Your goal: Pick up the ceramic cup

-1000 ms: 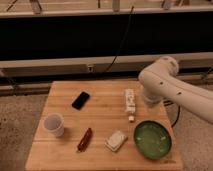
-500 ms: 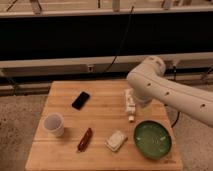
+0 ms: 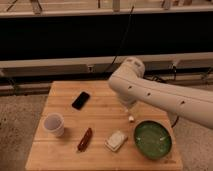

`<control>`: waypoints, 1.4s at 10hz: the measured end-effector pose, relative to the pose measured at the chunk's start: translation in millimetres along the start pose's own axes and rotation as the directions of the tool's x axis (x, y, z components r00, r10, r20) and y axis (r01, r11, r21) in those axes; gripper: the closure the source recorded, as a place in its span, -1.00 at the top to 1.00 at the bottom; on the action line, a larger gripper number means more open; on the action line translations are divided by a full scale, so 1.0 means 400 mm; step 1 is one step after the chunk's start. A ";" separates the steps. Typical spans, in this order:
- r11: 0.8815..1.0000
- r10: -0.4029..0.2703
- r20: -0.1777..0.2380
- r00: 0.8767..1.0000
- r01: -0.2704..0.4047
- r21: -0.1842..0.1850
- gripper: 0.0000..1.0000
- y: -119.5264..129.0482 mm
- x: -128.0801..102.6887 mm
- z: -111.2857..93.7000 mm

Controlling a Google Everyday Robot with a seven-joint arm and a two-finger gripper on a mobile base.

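Hand (image 3: 127, 107) well apart from ceramic cup (image 3: 54, 124), rightward.

The cup (image 3: 54, 124) stands at the bench's (image 3: 60, 155) left edge with free room above and around it. A phone (image 3: 81, 100) and a brown bar (image 3: 84, 139) lie near. The arm (image 3: 150, 92) spans the right side, hiding the claw.

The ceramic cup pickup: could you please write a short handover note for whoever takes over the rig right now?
Gripper: mostly hidden beneath the bend of the arm, over the right-middle of the table, well away from the cup.
Ceramic cup: upright near the table's left edge, touching nothing else.
Done: nothing yet; the cup is not grasped.
Left: carry the gripper leftward to the cup, probably passing the black phone, then grasp and lift.
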State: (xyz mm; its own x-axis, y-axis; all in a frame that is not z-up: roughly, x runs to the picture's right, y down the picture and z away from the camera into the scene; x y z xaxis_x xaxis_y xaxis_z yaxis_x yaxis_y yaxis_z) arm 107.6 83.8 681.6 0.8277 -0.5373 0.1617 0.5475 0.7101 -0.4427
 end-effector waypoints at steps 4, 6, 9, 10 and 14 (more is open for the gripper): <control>0.998 -0.057 0.022 0.998 0.057 0.028 0.60 -0.047 -0.079 -0.002; 0.994 -0.102 0.028 0.994 0.101 0.041 0.60 -0.072 -0.115 -0.002; 0.987 -0.150 0.042 0.988 0.147 0.062 0.60 -0.094 -0.144 -0.001; 0.982 -0.179 0.047 0.983 0.175 0.072 0.60 -0.114 -0.176 -0.007; 0.960 -0.266 0.066 0.962 0.257 0.111 0.60 -0.161 -0.245 -0.018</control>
State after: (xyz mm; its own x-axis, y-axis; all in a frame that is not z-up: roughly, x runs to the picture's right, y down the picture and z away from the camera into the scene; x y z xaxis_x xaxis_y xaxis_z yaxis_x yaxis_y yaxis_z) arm -9.6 87.6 687.8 0.6588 -0.6752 0.3317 0.7523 0.5937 -0.2857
